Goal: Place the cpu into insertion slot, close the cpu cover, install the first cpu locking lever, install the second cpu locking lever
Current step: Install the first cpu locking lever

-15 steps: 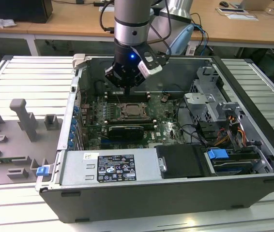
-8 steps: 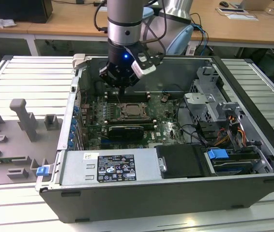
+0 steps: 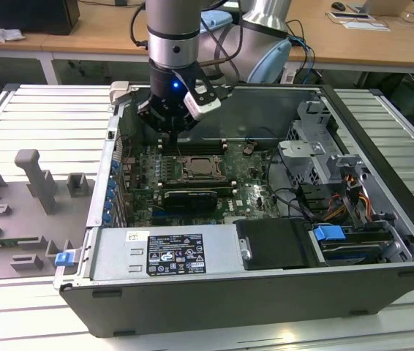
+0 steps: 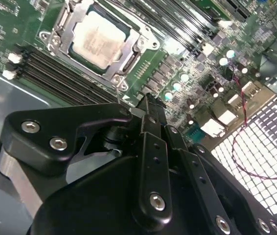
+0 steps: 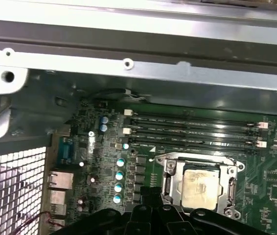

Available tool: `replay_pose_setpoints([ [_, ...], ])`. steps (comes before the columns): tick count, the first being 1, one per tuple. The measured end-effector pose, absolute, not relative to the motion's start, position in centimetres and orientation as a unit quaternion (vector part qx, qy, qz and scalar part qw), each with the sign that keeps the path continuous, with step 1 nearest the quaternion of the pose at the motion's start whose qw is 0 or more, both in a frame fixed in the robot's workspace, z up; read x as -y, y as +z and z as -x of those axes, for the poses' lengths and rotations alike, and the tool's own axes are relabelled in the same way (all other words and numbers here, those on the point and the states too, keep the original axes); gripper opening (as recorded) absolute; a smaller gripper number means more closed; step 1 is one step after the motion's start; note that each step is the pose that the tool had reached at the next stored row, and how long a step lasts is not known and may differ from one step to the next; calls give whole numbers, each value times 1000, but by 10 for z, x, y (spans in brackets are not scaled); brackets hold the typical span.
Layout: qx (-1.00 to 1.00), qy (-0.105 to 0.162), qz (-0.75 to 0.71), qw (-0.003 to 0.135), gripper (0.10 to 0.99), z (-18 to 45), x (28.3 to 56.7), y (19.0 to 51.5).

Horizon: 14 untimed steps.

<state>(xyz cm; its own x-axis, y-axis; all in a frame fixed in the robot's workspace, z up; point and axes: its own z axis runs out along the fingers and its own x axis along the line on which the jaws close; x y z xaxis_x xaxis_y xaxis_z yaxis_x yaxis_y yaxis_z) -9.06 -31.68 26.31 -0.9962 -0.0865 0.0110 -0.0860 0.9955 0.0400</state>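
**Item: open computer case, lying on its side.** The side panel is off, so the circuit board faces up, likely to give the arm reach from above.

**Chip:** the cpu lies flat in the insertion slot, pale face up. In the exterior view, this is near the middle of the board.

**Frame:** the cpu cover appears folded down around the chip. Its window leaves the face bare, apparently to press only on the chip's edges. Whether the locking levers are latched cannot be told.

**Claw:** in the exterior view, the gripper hangs over the board at about 11 o'clock from the socket, clear of it. Its jaws look drawn narrow, with nothing between them.

**Neighbours:** long black memory slots run just beside the socket. A grey holder tray sits at 9 o'clock from the case.
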Motion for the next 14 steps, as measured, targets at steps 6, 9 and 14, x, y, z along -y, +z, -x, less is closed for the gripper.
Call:
replay_pose_setpoints([
  [6, 999, -20, -43, 6, 106, 101, 317, 263],
  [9, 999, -20, -43, 6, 106, 105, 315, 263],
  [14, 999, -20, -39, 6, 106, 105, 301, 260],
])
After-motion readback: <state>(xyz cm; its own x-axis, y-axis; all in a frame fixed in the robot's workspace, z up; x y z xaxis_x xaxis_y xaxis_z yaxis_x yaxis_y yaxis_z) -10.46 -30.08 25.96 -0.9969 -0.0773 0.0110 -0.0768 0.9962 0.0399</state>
